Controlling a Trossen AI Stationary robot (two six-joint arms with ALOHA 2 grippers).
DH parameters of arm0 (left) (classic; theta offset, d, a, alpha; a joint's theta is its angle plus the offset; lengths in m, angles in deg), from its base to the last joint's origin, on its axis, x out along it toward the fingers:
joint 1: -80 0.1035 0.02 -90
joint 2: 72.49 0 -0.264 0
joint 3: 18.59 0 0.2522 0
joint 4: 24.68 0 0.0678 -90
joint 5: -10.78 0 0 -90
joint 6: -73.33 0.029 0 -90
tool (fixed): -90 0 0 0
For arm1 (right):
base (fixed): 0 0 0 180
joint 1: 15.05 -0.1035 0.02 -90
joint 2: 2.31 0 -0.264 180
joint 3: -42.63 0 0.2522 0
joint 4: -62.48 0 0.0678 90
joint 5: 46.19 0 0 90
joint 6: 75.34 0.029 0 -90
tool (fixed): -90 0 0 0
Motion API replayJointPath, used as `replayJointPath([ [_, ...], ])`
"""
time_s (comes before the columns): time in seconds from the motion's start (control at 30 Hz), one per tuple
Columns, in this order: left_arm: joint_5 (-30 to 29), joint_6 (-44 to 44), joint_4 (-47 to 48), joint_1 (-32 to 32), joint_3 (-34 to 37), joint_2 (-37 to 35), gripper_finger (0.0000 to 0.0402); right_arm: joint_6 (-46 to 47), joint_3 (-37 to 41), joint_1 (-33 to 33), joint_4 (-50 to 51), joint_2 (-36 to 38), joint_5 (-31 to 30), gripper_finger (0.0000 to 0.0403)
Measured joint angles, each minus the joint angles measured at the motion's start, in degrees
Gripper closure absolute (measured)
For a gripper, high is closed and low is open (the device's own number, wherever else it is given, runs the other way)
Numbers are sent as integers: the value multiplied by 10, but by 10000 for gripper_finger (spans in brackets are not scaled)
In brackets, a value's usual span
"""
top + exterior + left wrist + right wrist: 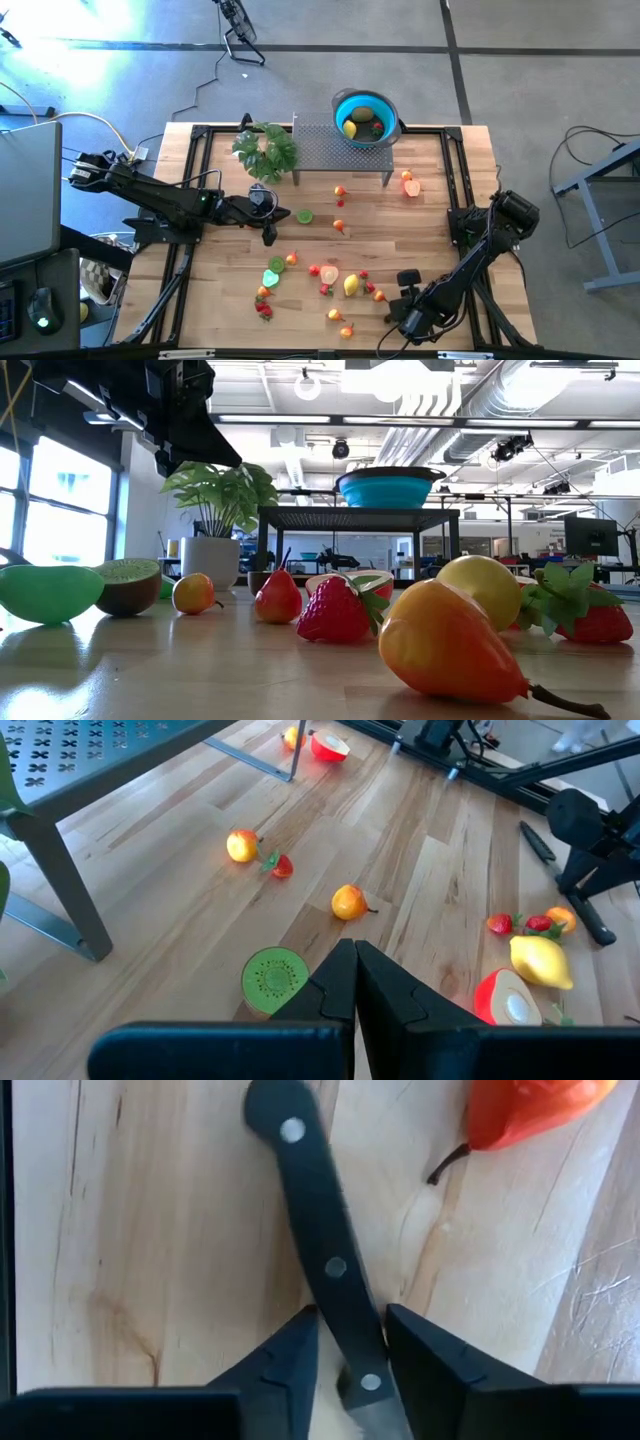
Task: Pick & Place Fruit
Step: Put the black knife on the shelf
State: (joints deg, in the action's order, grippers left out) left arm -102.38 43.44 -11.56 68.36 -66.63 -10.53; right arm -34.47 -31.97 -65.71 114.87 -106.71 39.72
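Note:
Small toy fruits lie scattered on the wooden table (440, 190): a lemon (350, 285), strawberries (264, 310), a green kiwi half (272, 977) and an orange pear (348, 903). The blue bowl (365, 118) stands on a perforated metal stand and holds a lemon and a green fruit. My right gripper (408, 320) is at the near right and points down, closed on a black-handled knife (320, 1230), with an orange fruit (530, 1105) beside it. My left gripper (355, 970) hovers shut over the table's left-middle, near the kiwi half, holding nothing. My right gripper pinches the knife's black riveted handle (345, 1335) between its two fingers, at the end away from the rounded butt. The fingers come from above, pointing down, and lie across the handle. The knife lies flat on the table.
A bushy green plant (265, 148) stands at the far left beside the metal stand (340, 150). More fruit lies by the stand's right leg (410, 185). Black frame rails run along the table's left and right sides.

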Motion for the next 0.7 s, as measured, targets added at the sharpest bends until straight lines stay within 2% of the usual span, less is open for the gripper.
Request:
replayJointPath([
  [0.27, 0, 0, 0, 0, 0, 0, 402, 17, 0, 0, 0, 0, 10, 355],
  [0.7, 0, -4, 0, 0, 0, 0, 402, 26, 2, 0, 0, 6, 16, 355],
])
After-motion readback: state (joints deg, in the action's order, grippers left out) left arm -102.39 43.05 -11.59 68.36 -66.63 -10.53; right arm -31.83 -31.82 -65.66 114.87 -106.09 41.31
